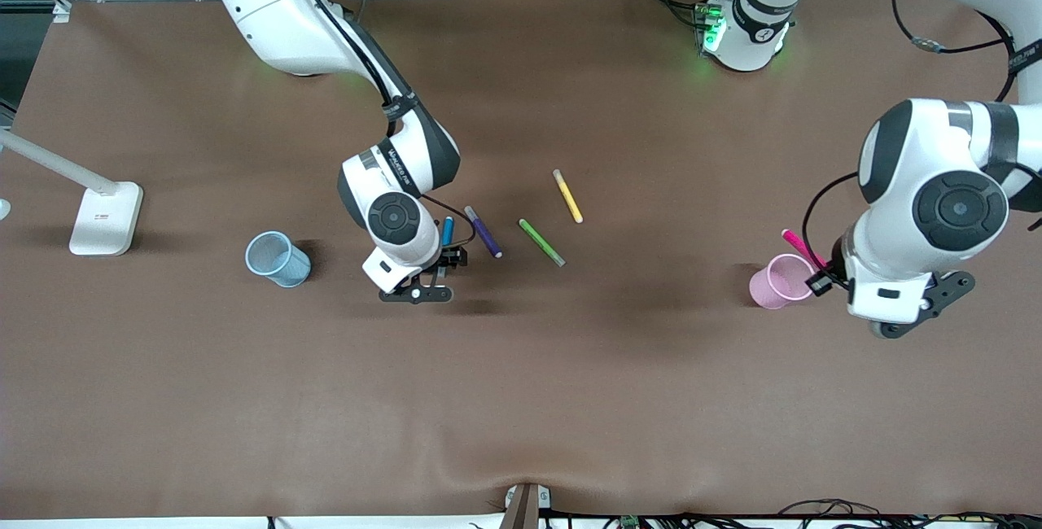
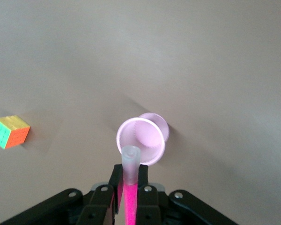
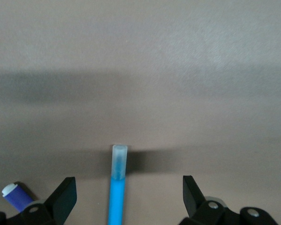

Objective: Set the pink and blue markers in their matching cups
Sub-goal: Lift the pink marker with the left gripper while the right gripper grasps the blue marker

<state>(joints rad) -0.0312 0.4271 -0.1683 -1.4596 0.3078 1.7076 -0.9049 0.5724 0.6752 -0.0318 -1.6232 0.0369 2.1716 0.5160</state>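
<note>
Pale pink translucent plastic cup (image 1: 780, 281): upright on the brown table (image 1: 521, 399) toward the left arm's end, lowest of the items in the front view; mouth open upward.

Left gripper (image 2: 128, 187): over the pink cup's rim, fingers pressed onto the slim magenta-pink marker (image 2: 129, 185), whose greyish cap points down at the cup mouth. Step in hand: delivery of this marker. Next move likely calls for centring the cap over the opening, lowering slightly, then releasing.

Right gripper (image 3: 129, 199): low over the table, fingers spread wide either side of the slim medium-blue marker (image 3: 117, 187), which lies flat on the table, not yet gripped. Next move likely calls for closing on the barrel and carrying it to its cup.

Light blue translucent plastic cup (image 1: 278, 259): toward the right arm's end, well apart from the blue marker.

Other stock: dark purple marker (image 1: 483, 231) just beside the blue one; green marker (image 1: 541, 242); yellow marker (image 1: 567, 195); multicoloured puzzle cube (image 2: 10, 131).
</note>
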